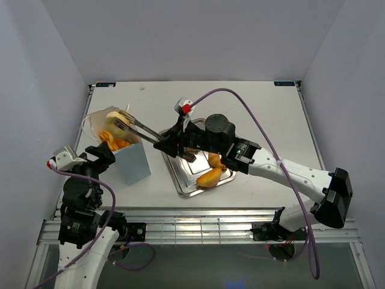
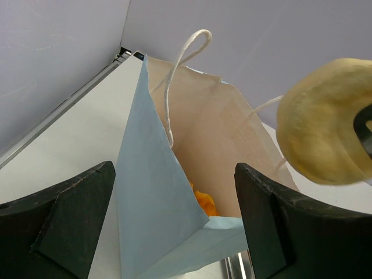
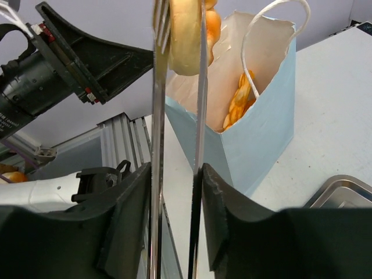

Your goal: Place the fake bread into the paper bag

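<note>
A round tan bun [image 1: 114, 115] [image 2: 325, 125] [image 3: 185, 35] hangs over the open mouth of the pale blue paper bag [image 1: 133, 164] [image 2: 151, 192] [image 3: 261, 133]. Metal tongs [image 1: 141, 127] [image 3: 157, 116] pinch the bun at their tips. My right gripper [image 1: 165, 143] [image 3: 174, 171] is shut on the tongs' two arms. Orange fake bread [image 1: 111, 139] [image 2: 204, 202] [image 3: 238, 99] lies inside the bag. My left gripper [image 1: 99, 153] [image 2: 174, 168] stands open at the bag's near corner, a finger on either side and neither pressing it. More golden pastries [image 1: 209, 177] lie on the tray.
The silver metal tray [image 1: 180, 180] [image 3: 343, 189] sits right of the bag, under my right arm. White string handles [image 2: 186, 52] rise from the bag's rim. Grey walls enclose the white table on three sides.
</note>
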